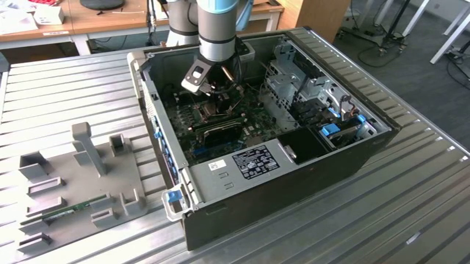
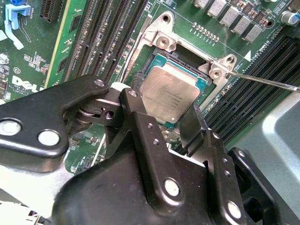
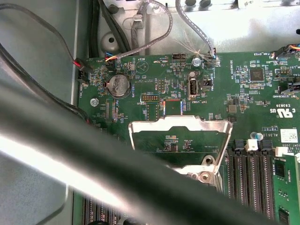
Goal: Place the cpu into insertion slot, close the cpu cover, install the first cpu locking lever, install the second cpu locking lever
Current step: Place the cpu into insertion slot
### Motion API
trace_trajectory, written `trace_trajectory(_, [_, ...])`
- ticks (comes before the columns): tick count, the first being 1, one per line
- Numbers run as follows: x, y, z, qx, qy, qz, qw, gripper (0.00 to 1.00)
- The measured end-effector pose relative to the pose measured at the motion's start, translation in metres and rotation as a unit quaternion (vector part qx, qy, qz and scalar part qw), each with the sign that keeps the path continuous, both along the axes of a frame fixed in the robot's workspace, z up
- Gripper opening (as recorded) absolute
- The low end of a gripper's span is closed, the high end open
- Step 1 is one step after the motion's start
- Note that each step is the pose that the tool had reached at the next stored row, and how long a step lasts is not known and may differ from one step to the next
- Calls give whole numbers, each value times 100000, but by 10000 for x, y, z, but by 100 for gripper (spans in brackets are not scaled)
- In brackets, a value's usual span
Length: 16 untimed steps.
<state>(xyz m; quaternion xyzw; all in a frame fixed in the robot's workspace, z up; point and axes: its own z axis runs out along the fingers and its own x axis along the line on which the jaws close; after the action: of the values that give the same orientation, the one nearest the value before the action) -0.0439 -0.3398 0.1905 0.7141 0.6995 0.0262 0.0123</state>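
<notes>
Hanging inside the open computer case (image 1: pixel 220 220), the gripper (image 1: pixel 213 91) stands at about 11 o'clock from the case's middle in the exterior view, low over the motherboard (image 1: pixel 220 135).

Key relation, second wrist view: the cpu (image 2: pixel 171 91) lies straight ahead of the gripper and just under its tip. It is metal face up and rests within the insertion slot (image 2: pixel 159 37). It looks level with the silvery rim, so I judge it seated or all but seated. It is a square part, so there is no long axis to align.

Pincer clamped on the cpu or free of it: cannot tell, as the contact is hidden.

In the first wrist view the cpu cover (image 3: pixel 180 123) stands raised, with the board visible through its cut-out, so it is not yet closed. A thin locking lever (image 2: pixel 262 80) runs out from the socket corner, unlatched by the look of it.

Count:
- one gripper
- one cpu
- one slot
- one cover
- two levers seen
- two banks of memory slots (image 2: pixel 103 42) flanking the socket
- one coin cell (image 3: pixel 117 86)

A fixture tray (image 1: pixel 88 181) lies at 8 o'clock from the case.
</notes>
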Motion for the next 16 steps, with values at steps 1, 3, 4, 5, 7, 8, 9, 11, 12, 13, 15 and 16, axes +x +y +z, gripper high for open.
trace_trajectory(1, [0,0,-2,7,-3,1,100000,54])
trace_trajectory(3, [0,0,-2,-5,3,3,100000,54])
trace_trajectory(4, [0,0,-2,-8,3,0,100000,54])
trace_trajectory(5, [0,0,-2,-2,2,1,100000,54])
trace_trajectory(7, [0,0,-3,6,-4,3,100000,54])
trace_trajectory(8, [0,0,-3,6,-4,2,100000,54])
trace_trajectory(9, [0,0,-3,5,-4,1,100000,54])
trace_trajectory(11, [0,0,-3,6,-6,0,100000,54])
trace_trajectory(12, [0,0,-3,4,-5,2,100000,54])
trace_trajectory(13, [0,0,-4,7,-4,1,100000,54])
trace_trajectory(15, [0,0,-4,5,-4,1,100000,54])
trace_trajectory(16, [0,0,-4,6,-5,-1,100000,54])
